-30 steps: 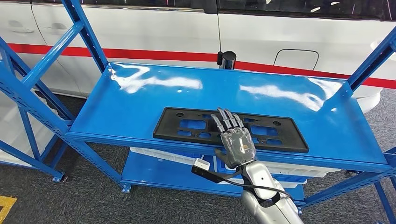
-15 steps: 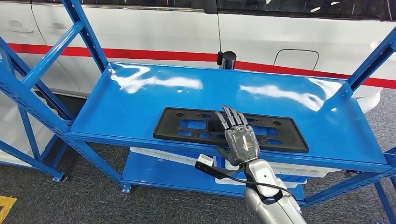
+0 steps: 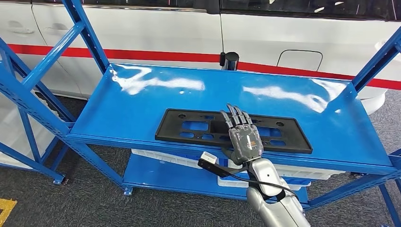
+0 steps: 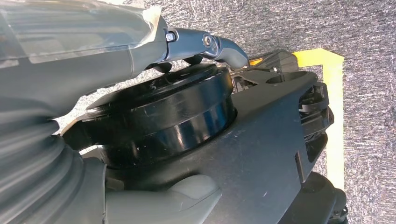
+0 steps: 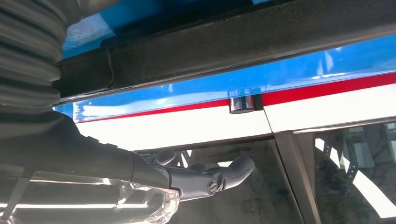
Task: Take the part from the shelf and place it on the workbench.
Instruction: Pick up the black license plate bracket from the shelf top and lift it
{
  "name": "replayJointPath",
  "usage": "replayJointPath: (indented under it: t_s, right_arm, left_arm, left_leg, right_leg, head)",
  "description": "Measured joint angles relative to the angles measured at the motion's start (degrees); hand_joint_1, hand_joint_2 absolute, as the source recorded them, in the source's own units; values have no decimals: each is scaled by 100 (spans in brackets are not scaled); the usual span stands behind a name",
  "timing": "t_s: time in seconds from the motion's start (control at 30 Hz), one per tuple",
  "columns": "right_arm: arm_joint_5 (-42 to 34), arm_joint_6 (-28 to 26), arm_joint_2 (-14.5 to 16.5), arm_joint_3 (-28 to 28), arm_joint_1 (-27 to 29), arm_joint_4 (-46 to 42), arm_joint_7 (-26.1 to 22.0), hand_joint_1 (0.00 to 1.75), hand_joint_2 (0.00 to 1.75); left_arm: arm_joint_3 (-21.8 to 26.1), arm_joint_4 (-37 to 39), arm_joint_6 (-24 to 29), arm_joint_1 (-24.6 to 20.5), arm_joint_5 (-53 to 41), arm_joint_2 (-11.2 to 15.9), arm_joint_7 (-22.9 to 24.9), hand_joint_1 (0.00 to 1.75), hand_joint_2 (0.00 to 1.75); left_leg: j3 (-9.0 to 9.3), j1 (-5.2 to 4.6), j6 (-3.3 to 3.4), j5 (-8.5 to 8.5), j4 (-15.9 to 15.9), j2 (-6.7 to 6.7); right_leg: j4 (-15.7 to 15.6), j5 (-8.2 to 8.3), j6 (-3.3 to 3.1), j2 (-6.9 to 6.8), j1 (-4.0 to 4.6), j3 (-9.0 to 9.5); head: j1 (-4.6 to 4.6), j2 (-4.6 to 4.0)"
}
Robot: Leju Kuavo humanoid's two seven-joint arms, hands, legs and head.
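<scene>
Outstretched over a glossy blue steel shelf, the robot's right hand lies palm-down above the middle of the part, a flat black rectangular plastic bracket with cut-out windows and round mounting holes. At far left, the rack's blue uprights and diagonal braces stand on dark grey carpet. The bracket lies flat near the front edge of the upper deck, its long side parallel to that edge. The fingers are extended and held close together, reaching across the bracket's centre with nothing in their grasp; whether they touch the plastic cannot be told from the head view. A black cable with a small white connector loops off the silver forearm just below the shelf's front lip. White trays sit on the lower deck. Behind the rack runs a white vehicle body with a red stripe. In the left wrist view the left hand hangs over grey carpet and yellow floor tape; its fingers are mostly hidden, so their state cannot be told.
</scene>
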Motion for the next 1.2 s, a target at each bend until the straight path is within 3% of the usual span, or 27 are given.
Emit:
replayJointPath:
  t_s: [0.13, 0.27, 0.53, 1.0, 1.2]
  right_arm:
    - [4, -2, 35, -15, -79, 103, 9, 0, 175]
    - [-25, -17, 93, -60, -227, 319, 14, 175, 175]
    - [-50, 57, 155, -262, -360, 714, 40, 175, 175]
    - [199, 115, 138, -652, -5, 473, 53, 175, 175]
    - [386, -272, 118, -701, 244, 216, -34, 175, 175]
  left_arm:
    - [0, 0, -1, 0, -5, 0, 0, 0, 175]
    - [-1, 0, -7, -1, -29, 0, 1, 0, 175]
    - [-88, 0, -87, -8, -213, 19, 26, 0, 175]
    - [-261, -2, -231, -27, -431, 66, 40, 0, 175]
    - [-299, -2, -134, -25, -452, 72, 16, 0, 175]
  left_leg:
    - [0, 0, 0, 0, 0, 0]
    - [0, 0, 0, 1, 0, 0]
    - [0, 0, 0, 1, 0, -5]
    - [2, -1, 0, 1, 0, -6]
    - [1, -1, 0, 1, 0, -7]
  right_leg:
    - [0, 0, 0, 0, 0, 0]
    - [0, 1, 0, 0, 0, 0]
    - [0, 0, 0, -1, -1, 0]
    - [0, 0, 0, -1, -1, 1]
    - [0, 0, 0, -1, -1, 0]
  head:
    - [1, 0]
    - [1, 0]
    - [0, 0]
    - [-1, 0]
    - [1, 0]
